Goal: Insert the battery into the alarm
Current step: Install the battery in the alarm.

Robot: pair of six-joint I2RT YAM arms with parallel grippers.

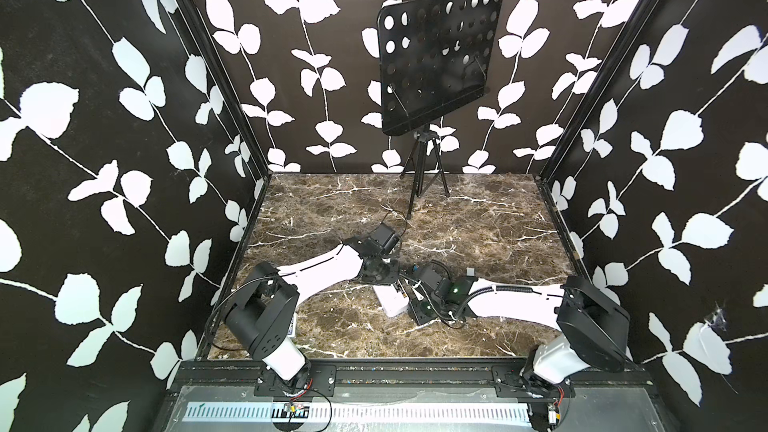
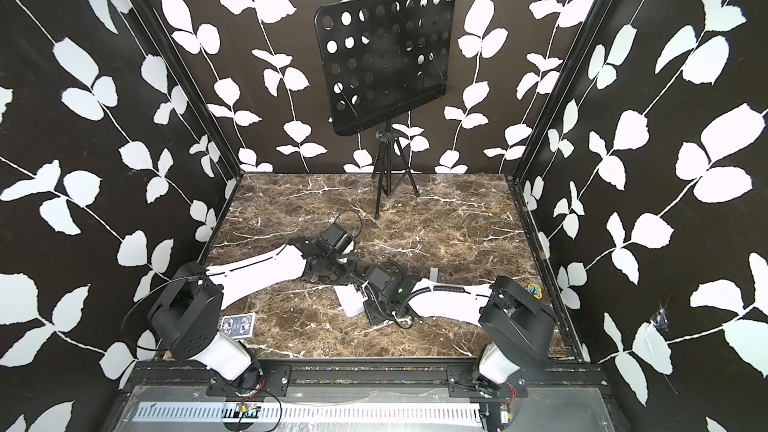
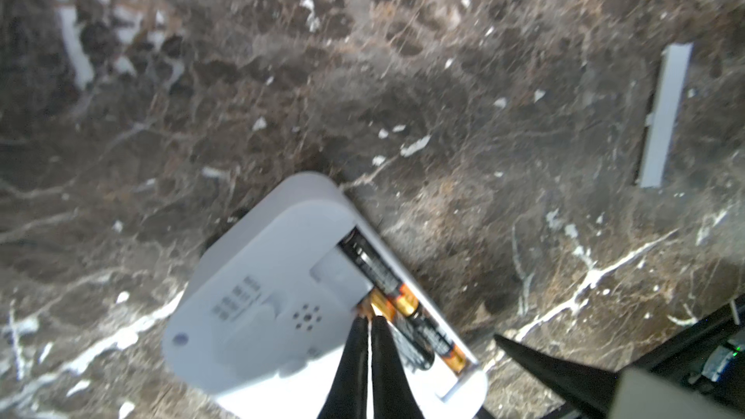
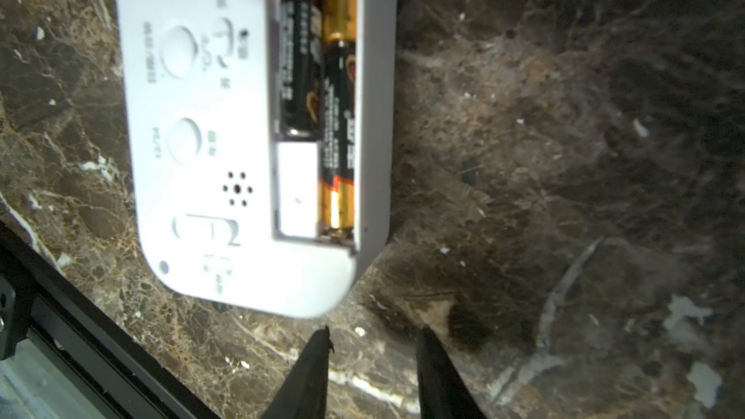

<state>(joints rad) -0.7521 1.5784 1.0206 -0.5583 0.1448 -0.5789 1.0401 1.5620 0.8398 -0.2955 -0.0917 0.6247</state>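
Pressing on battery (image 3: 379,306) end, left tool (image 3: 369,318) tips together; battery lies lengthwise in alarm (image 3: 258,276); right tool (image 4: 375,332) apart, empty, just beside.

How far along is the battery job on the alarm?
Mostly done: batteries lie in the alarm's open compartment. In hand: the shut left gripper sits at one battery's end; the right gripper hovers open, empty. Left: a white strip, perhaps the cover, lies apart on the table.
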